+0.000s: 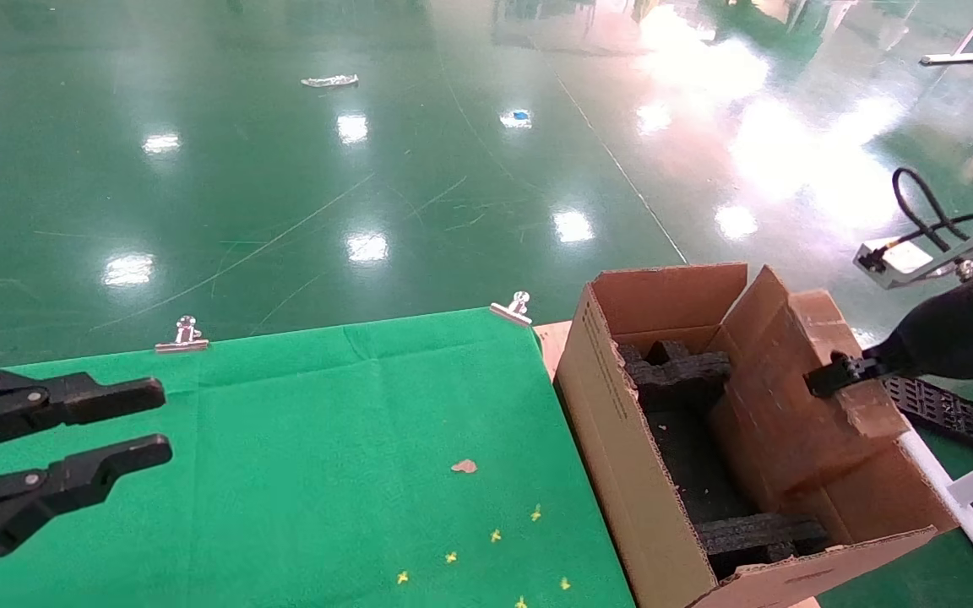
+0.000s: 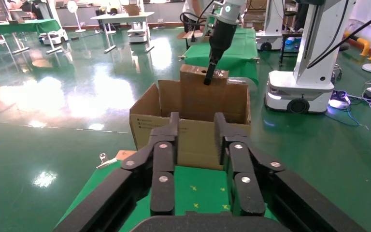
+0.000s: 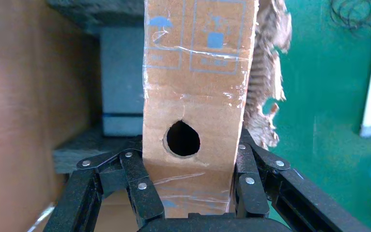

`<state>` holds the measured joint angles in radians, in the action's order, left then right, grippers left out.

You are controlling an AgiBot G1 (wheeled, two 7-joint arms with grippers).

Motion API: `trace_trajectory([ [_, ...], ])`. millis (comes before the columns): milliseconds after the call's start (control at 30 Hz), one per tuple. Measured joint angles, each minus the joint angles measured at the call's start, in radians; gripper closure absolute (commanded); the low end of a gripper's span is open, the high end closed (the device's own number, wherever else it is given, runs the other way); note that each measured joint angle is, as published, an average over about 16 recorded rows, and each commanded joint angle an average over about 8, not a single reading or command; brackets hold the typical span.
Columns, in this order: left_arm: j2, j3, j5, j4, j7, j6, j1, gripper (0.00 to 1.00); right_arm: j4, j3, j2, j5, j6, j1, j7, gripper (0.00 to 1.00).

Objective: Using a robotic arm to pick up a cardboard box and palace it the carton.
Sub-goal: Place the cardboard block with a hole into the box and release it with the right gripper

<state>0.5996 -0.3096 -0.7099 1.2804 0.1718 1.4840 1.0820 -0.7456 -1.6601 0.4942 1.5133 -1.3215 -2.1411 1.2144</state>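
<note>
Cardboard box (image 3: 193, 121) clamped in right gripper (image 1: 824, 377) inside carton (image 1: 613, 422), unreleased; left gripper (image 1: 153, 422) slightly open, empty.

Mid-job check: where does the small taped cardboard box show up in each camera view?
Head view: small brown taped cardboard box, right side, inside the big corrugated carton, gripped by the right hand.
Left wrist view: upper centre, standing above the carton.
Right wrist view: centre.
Shared landmark: the carton.
</note>
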Motion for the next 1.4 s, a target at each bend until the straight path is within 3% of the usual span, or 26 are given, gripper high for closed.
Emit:
trace_trajectory([
  [333,0.0,0.0,0.0,0.0,0.0,0.0,0.0,0.0,0.175,-0.013,0.097,-0.036,0.06,0.132,-0.045,1.0],
  [900,0.0,-0.001,0.001,0.0,-0.001,0.0,0.0,0.0,0.407,0.027,0.21,-0.164,0.23,0.386,-0.173,1.0],
  [933,0.0,-0.001,0.001,0.0,-0.001,0.0,0.0,0.0,0.419,0.029,0.215,-0.168,0.236,0.395,-0.18,0.97],
  [1200,-0.001,-0.001,0.001,0.0,-0.001,-0.001,0.0,0.0,0.502,0.027,0.261,-0.17,0.243,0.422,-0.222,0.01],
  [1400,-0.001,-0.002,0.001,0.0,-0.001,-0.001,0.0,0.0,0.552,0.018,0.292,-0.156,0.225,0.412,-0.242,0.0],
])
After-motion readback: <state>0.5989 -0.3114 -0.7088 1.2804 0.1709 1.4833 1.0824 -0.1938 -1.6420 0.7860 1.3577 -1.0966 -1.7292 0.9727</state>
